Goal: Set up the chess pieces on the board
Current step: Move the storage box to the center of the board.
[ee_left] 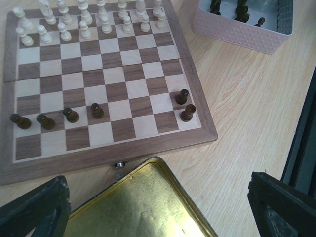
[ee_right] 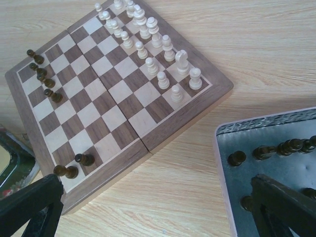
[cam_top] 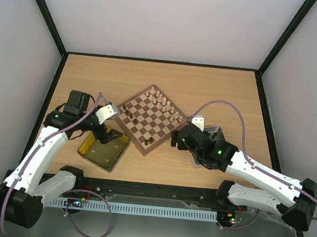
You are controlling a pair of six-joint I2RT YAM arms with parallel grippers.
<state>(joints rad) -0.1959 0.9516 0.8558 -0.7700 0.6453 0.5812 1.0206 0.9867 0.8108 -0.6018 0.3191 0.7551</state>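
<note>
The right claw (ee_right: 155, 217) hangs wide with nothing between its fingers, well above the bench (ee_right: 256, 44) just off the near corner of the board (ee_right: 101, 116). Its right finger is over the grey tray (ee_right: 269, 123), where the leftover dark pieces (ee_right: 266, 150) sit in a loose row running roughly across the claw's gap. So those pieces look to be a short move to this claw's right, and the right arm is clearly the nearer one. The left claw (ee_left: 158, 217) is wide and empty too, above the yellow tray (ee_left: 143, 202), which shows no pieces. It faces the board's dark edge, where only five dark pawns (ee_left: 69, 116) and a rook stand and the back row is bare but for the rook in the corner. The pale pieces (ee_right: 158, 54) fill both rows on the far side
</note>
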